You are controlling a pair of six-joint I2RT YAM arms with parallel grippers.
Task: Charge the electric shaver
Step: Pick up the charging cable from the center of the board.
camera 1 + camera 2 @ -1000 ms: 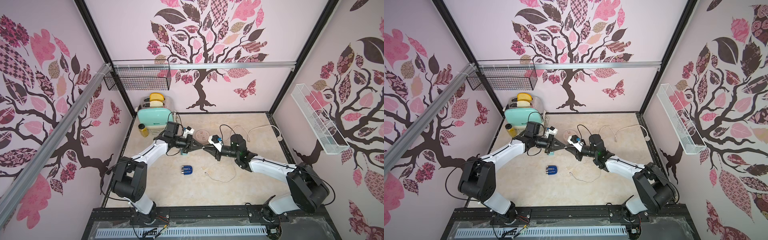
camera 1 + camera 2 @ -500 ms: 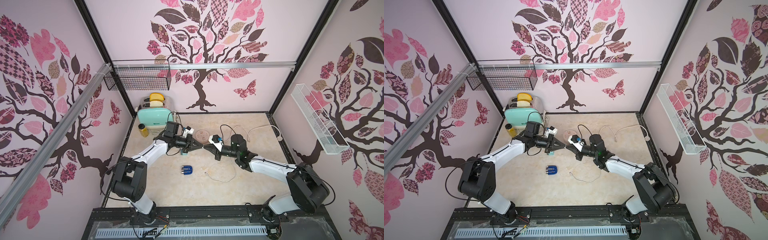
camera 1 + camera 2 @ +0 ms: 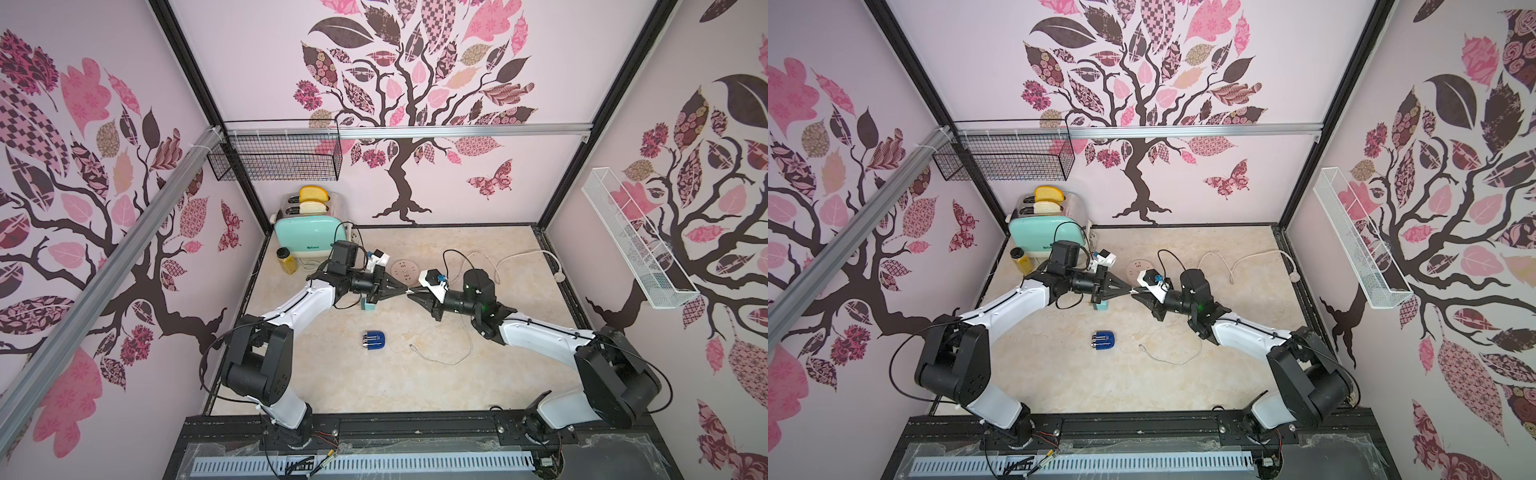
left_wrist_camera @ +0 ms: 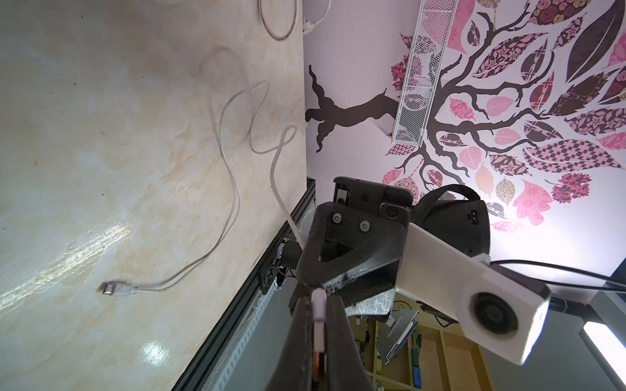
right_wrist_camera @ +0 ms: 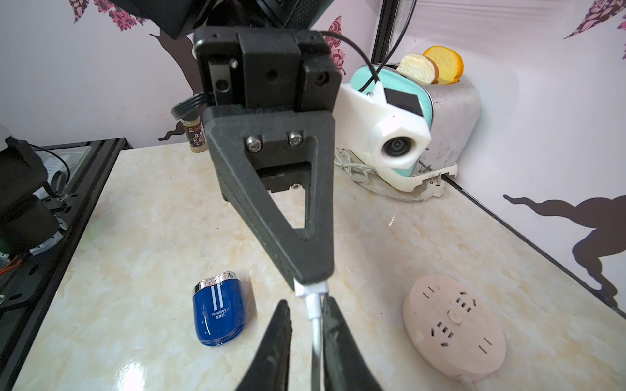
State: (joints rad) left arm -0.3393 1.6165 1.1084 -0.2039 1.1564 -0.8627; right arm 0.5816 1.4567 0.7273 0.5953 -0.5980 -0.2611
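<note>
The cable plug [image 5: 311,295] is pinched by the left gripper [image 5: 310,284] and loosely straddled by the spread right gripper [image 5: 306,304]; the electric shaver [image 5: 218,318] is laid crosswise frontward, nearer the left.

The electric shaver [image 3: 374,341] is small and dark blue, with a round body and a shiny silver head at one end. It lies flat on the pale table [image 3: 332,382] near the middle, face up. Two white stripes and tiny white words show on it. Nothing touches it.
</note>
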